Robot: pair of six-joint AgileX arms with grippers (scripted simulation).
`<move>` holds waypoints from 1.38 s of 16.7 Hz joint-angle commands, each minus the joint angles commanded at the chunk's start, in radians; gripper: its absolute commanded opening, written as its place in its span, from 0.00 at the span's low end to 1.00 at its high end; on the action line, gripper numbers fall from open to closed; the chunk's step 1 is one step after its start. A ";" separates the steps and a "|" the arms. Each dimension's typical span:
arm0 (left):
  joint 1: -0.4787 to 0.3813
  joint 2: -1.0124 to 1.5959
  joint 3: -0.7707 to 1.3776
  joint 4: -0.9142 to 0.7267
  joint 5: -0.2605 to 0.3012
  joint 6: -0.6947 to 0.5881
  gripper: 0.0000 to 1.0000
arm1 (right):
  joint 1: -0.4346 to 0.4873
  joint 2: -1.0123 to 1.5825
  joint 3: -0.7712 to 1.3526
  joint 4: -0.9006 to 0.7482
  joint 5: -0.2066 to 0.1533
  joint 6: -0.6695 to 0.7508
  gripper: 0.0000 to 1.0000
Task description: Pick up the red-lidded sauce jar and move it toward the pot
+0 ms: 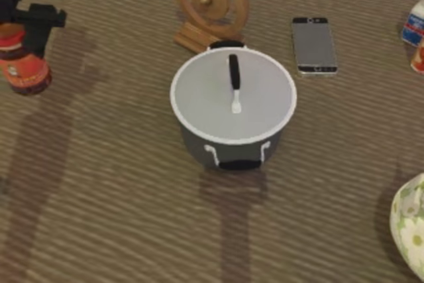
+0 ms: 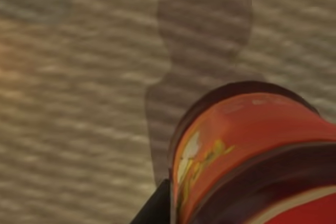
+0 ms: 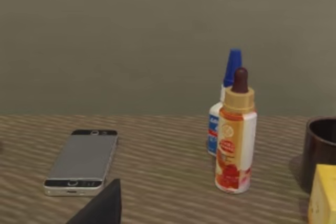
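Our left gripper (image 1: 20, 31) jaws hold the round jar (image 1: 22, 59) of dark sauce; the lidded pot (image 1: 233, 107) sits well apart.

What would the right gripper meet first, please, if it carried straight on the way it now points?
Probably the orange dropper bottle, standing on the table ahead of the right gripper's dark fingertip in the right wrist view. Depth is unclear, so it might instead skim past it onto bare table.
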 joint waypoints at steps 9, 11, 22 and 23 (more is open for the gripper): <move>-0.249 -0.022 -0.194 0.161 -0.080 -0.371 0.00 | 0.000 0.000 0.000 0.000 0.000 0.000 1.00; -0.282 -0.027 -0.219 0.185 -0.090 -0.416 0.00 | 0.000 0.000 0.000 0.000 0.000 0.000 1.00; -0.281 0.037 -0.312 0.344 -0.090 -0.416 0.00 | 0.000 0.000 0.000 0.000 0.000 0.000 1.00; -0.281 0.043 -0.319 0.355 -0.090 -0.416 0.00 | 0.000 0.000 0.000 0.000 0.000 0.000 1.00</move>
